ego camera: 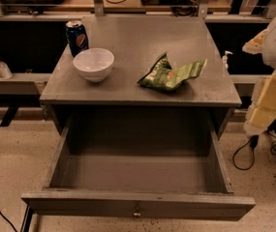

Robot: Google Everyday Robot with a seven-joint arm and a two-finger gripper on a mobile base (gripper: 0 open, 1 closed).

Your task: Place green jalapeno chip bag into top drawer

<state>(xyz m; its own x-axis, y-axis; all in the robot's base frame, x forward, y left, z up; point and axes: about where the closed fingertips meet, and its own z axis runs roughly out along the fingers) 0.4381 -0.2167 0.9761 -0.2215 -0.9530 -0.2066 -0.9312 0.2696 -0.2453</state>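
The green jalapeno chip bag (171, 74) lies crumpled on the right half of the grey table top (142, 37). The top drawer (137, 204) is pulled fully out below the table top, and I see nothing inside it. Its small metal knob (137, 210) shows at the centre of the front panel. My arm and gripper (266, 108) hang at the right edge of the view. They are beside the table's right side, apart from the bag and holding nothing that I can see.
A white bowl (94, 64) stands on the left of the table top, with a blue Pepsi can (77, 36) upright just behind it. A black cable (244, 156) lies on the floor at the right. A shelf with clutter runs behind the table.
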